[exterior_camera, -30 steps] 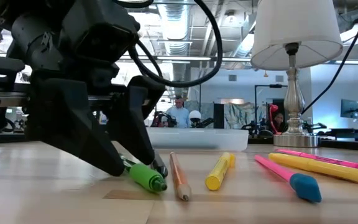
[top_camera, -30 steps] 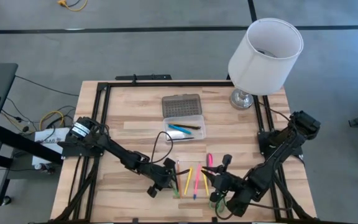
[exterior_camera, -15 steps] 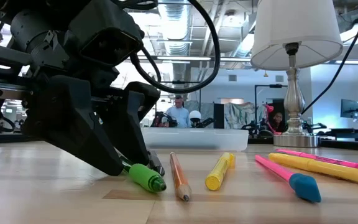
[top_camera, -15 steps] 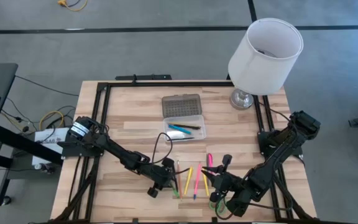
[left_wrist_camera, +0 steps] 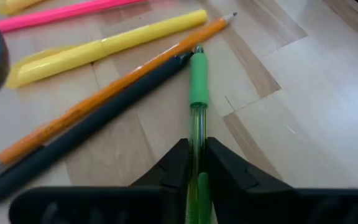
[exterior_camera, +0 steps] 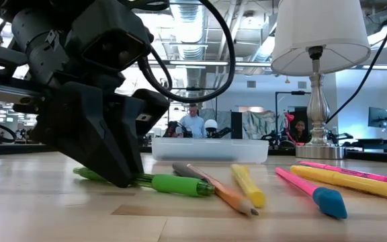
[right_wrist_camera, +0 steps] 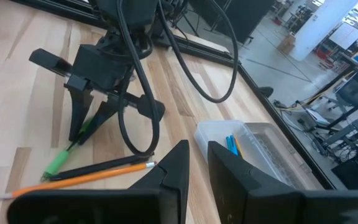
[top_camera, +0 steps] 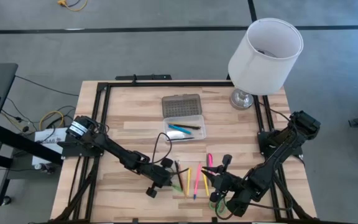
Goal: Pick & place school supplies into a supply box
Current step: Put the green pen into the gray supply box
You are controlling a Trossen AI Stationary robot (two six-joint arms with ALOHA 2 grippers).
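My left gripper (top_camera: 166,177) is down at the table, near the front middle, shut on a green pen (left_wrist_camera: 198,81). A dark pen (left_wrist_camera: 92,127), an orange pencil (left_wrist_camera: 123,78) and a yellow marker (left_wrist_camera: 117,42) lie slanted beside the green pen. More pink and yellow markers (top_camera: 199,178) lie to the right. The supply box (top_camera: 186,128) stands open farther back, its dotted lid (top_camera: 181,106) folded away and a blue pen inside. My right gripper (right_wrist_camera: 197,163) hovers right of the pens, open by a narrow gap with nothing in it. My left gripper pinches the green pen's clear barrel (left_wrist_camera: 196,157) between its two fingers, behind the green cap. The fingers (exterior_camera: 116,165) slant down from the table's left, and the pen runs out ahead between them. The pen lies low along the table (exterior_camera: 173,184), its tail showing behind the fingers.
A lamp with a white shade (top_camera: 265,48) stands at the back right corner. Green scissors (top_camera: 215,198) lie under my right arm near the front edge. Bare wood lies left of the pens and in front of the box.
My left gripper has shut on the green pen. The pen has swung about on the table and now lies crosswise in the low view. The pencil, the dark pen and the yellow marker beside it have been knocked askew.
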